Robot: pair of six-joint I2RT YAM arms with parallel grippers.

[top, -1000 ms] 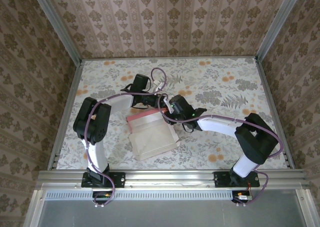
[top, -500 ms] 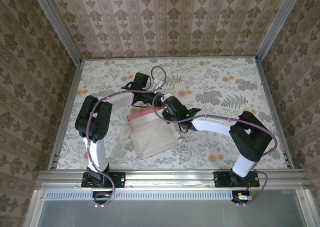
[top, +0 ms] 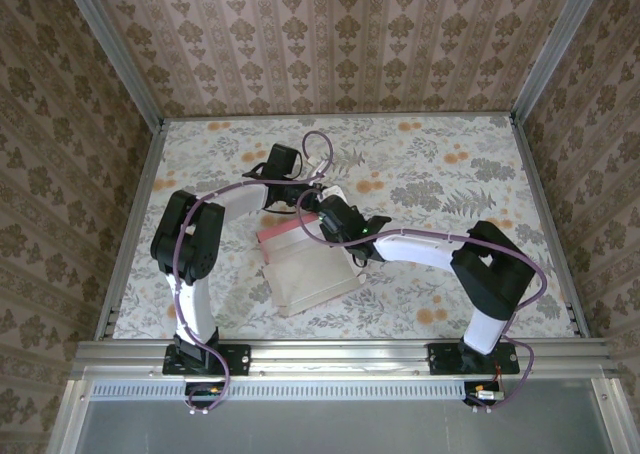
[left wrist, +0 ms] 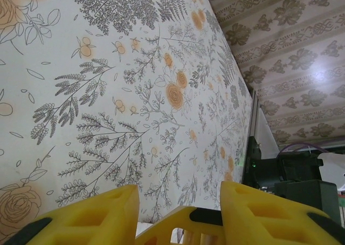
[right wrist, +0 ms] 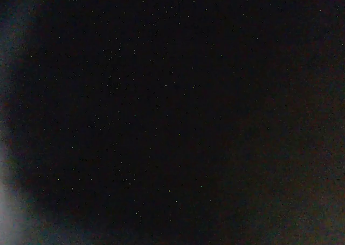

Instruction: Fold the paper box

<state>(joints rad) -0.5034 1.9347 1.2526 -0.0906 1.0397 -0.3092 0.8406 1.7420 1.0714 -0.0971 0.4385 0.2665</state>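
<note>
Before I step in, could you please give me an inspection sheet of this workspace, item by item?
Surface: table under a floral cloth, lying flat.
Job's things: box near the middle, open side up, whitish inside, pink far wall raised.
Clutter: nothing seen.
Grippers: left gripper at the box's far wall, jaws apart; right gripper at the far right corner, jaws shut, what they touch cannot be told.
Cables: purple cables, one looping up beyond the box.
Surroundings: patterned walls on three sides; metal rail at the near edge.
</note>
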